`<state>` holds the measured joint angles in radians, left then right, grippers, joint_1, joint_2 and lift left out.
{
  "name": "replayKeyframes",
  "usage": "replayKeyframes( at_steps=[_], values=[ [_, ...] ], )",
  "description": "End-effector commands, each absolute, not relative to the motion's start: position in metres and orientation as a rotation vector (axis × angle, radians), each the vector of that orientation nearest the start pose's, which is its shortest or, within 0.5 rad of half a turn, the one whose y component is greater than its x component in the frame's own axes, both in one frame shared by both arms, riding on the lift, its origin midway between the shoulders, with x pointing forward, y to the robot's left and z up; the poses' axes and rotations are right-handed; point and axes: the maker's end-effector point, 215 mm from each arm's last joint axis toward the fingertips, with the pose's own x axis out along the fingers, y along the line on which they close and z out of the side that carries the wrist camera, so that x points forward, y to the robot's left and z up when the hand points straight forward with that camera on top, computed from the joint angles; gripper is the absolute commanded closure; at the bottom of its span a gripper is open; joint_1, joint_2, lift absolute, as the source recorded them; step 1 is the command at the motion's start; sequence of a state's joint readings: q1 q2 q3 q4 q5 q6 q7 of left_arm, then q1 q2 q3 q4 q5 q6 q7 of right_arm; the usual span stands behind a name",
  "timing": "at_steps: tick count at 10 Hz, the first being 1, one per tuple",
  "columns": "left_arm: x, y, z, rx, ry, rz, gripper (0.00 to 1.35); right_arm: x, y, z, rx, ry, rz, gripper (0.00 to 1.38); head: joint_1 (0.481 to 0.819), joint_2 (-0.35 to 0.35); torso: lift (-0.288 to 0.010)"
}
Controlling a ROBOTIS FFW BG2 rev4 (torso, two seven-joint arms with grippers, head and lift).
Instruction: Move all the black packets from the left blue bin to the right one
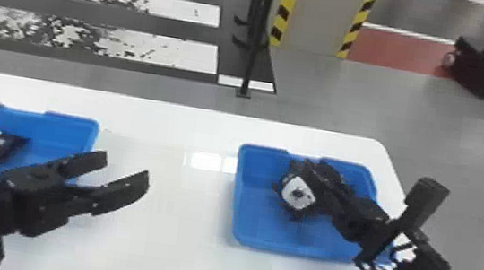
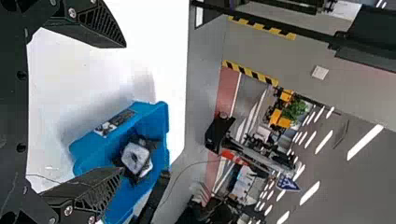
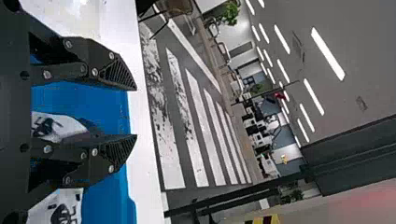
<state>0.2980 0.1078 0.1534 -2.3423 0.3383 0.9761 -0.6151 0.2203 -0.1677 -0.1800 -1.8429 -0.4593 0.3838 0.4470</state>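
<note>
Both spread: left hand (image 1: 126, 169); right hand (image 3: 136, 112) near right edge of tabletop (image 1: 174, 254). Transfer apparently part-done; next call: packet (image 1: 7, 146) from left bin (image 1: 75, 120).

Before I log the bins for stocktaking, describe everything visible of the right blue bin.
The right blue bin is open-topped, plastic-looking and rectangular with rounded corners. No label is visible on its walls. It stands upright on the white table, holding black packets with white patches. The right arm is over it; contact is unclear.
</note>
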Motion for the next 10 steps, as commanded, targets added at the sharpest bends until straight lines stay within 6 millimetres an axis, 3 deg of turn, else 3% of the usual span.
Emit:
replayKeyframes(
  at_steps=[1,2,5,7,10],
  values=[
    [0.422,0.155,-0.323,-0.273,0.439,-0.625,0.15,0.486,-0.247,-0.361,0.259,0.194,0.347,0.08,0.695,-0.134,-0.15],
    [0.425,0.175,-0.328,-0.257,0.449,-0.579,0.15,0.469,-0.246,-0.347,0.227,0.152,0.326,0.15,0.695,-0.127,-0.15],
    [0.437,0.246,-0.336,-0.178,0.476,-0.406,0.15,0.427,-0.231,-0.302,0.154,0.054,0.314,0.16,0.695,-0.059,-0.15],
    [0.442,0.299,-0.345,-0.137,0.508,-0.274,0.15,0.406,-0.228,-0.304,0.178,0.062,0.295,0.17,0.695,0.031,-0.15],
    [0.468,0.335,-0.365,-0.134,0.56,-0.198,0.15,0.389,-0.215,-0.322,0.226,0.109,0.312,0.17,0.695,0.123,-0.15]
  ],
)
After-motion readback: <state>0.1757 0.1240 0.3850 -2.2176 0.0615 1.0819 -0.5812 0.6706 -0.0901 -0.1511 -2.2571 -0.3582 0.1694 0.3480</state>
